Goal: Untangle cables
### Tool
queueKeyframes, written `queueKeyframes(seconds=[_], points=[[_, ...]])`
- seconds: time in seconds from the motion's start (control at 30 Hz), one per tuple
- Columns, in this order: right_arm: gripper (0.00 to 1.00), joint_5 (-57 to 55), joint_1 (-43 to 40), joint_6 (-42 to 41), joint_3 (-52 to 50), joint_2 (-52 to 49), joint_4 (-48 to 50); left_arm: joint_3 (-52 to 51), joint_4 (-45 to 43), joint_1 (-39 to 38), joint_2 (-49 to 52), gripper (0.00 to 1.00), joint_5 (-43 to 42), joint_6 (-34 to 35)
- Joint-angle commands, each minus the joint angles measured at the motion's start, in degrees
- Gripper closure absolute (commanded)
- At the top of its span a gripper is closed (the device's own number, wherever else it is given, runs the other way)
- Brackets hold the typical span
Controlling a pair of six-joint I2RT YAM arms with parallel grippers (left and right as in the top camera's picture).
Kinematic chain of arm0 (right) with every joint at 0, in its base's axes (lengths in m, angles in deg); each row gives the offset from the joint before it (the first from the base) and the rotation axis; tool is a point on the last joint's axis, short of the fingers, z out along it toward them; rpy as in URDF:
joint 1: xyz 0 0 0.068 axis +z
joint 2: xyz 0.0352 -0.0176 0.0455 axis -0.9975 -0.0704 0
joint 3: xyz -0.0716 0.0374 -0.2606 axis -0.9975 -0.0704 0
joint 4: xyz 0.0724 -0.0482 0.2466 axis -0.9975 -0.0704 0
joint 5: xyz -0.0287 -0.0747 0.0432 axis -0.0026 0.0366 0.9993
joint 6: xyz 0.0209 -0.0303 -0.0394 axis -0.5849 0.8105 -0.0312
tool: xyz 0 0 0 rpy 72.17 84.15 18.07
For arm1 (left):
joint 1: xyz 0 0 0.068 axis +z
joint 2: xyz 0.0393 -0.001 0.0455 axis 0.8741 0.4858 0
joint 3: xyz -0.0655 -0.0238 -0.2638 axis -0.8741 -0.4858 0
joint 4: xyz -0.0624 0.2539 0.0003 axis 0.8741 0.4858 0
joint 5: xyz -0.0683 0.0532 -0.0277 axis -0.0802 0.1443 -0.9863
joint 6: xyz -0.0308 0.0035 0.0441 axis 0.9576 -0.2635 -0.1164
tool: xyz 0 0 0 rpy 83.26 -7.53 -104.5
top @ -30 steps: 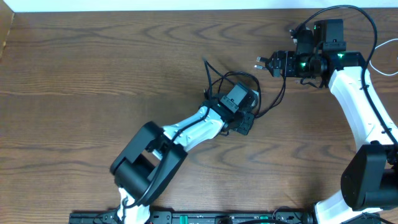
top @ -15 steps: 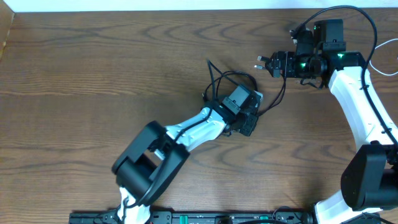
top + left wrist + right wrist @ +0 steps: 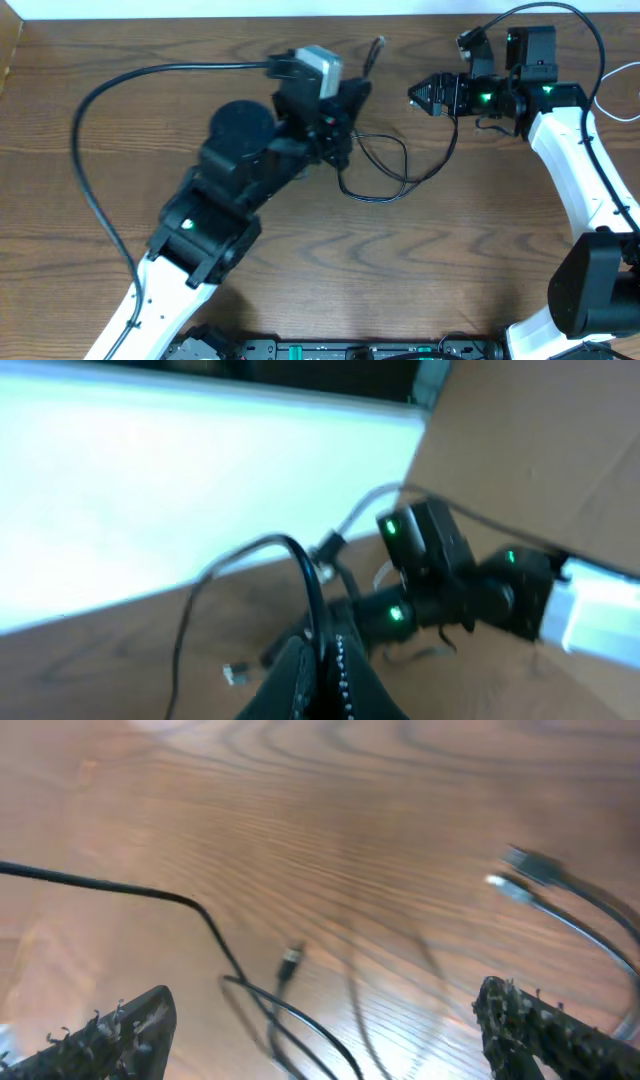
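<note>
- Left gripper [image 3: 318, 660]: it is raised high above the table [image 3: 520, 250], with its fingers pinched together on the black cable [image 3: 310, 580], which arcs up out of them. Risk: so thin a cord could slip free under a harder pull.
- Black cable: its plug end [image 3: 377, 44] hangs in the air near the far edge. The rest lies in a loose loop on the table between the arms. Risk: more lift may draw the loop into a knot rather than open it.
- White cable: we cannot pick it out with certainty.
- Right gripper [image 3: 418, 95]: its fingers are spread wide and hold nothing. A strand runs down to the loop just beside it and may snag on it.
- Against one second ago: the left arm was low at mid-table with its gripper down in the tangle. Now it is up and back, and the loop is wider. The right arm has hardly moved.
</note>
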Motion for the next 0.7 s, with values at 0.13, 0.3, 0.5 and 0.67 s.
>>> queueKeyframes(seconds=[0.13,0.3,0.5,0.67], points=[[0.03,4.61,2.69,-0.44,0.44,-0.37,0.44,-0.24,-11.34,6.86,-4.5,0.93,7.52,-0.74],[0.01,-0.48,6.29,1.36,0.24,-0.39,0.61,-0.24,-26.1,9.11,-6.86,0.93,10.03,-0.76],[0.01,-2.62,13.77,12.2,0.22,-0.39,1.97,-0.24,-35.3,9.11,-8.46,0.93,10.03,-0.7],[0.01,-5.22,18.86,12.26,0.22,-1.29,5.73,-0.22,-36.48,9.11,-9.84,0.93,10.01,2.54]])
